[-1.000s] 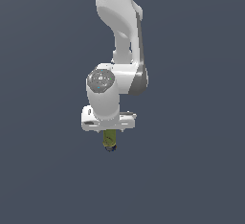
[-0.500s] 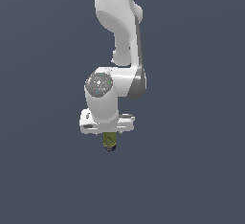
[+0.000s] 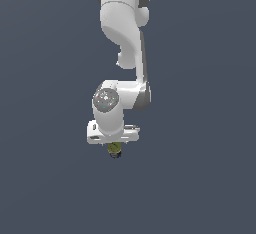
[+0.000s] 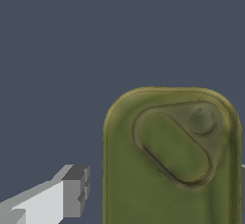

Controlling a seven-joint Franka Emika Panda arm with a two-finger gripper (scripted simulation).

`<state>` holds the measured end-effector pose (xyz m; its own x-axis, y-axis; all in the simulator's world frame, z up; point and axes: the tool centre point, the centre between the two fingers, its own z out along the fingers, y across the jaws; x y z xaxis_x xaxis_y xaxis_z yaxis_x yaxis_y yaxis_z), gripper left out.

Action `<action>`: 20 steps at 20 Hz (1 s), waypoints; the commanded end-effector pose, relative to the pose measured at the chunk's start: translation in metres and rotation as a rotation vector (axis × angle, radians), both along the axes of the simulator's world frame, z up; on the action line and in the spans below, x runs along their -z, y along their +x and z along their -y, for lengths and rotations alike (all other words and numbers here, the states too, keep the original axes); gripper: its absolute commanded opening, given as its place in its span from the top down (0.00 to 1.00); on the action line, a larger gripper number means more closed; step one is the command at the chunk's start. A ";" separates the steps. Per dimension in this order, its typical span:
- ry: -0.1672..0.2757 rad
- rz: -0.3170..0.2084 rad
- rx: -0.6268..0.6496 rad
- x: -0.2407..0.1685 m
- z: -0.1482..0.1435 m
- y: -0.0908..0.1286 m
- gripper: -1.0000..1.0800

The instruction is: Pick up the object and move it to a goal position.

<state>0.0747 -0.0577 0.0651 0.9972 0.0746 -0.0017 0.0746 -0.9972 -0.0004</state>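
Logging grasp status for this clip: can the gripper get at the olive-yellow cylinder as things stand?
Probably yes: the cylinder rests right under the gripper, seemingly between its fingers; nothing blocks it. Contact isn't clearly visible.

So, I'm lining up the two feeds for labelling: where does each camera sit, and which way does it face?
Exterior view: off the arm, facing the white arm hanging from the frame's top; the claw sits low, the olive object poking out below it.
Wrist view: on the wrist, looking along the claw at the object close up; one grey-tipped white finger shows.
Shared: the olive object, the claw and the plain dark background.
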 end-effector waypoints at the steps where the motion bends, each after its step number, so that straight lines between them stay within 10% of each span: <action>1: 0.000 0.002 0.000 0.007 0.000 0.001 0.04; 5: 0.000 0.002 0.000 0.007 0.000 0.002 0.04; 6: 0.000 0.002 0.000 0.007 0.000 0.002 1.00; 20: 0.000 0.000 -0.001 0.007 -0.003 0.000 1.00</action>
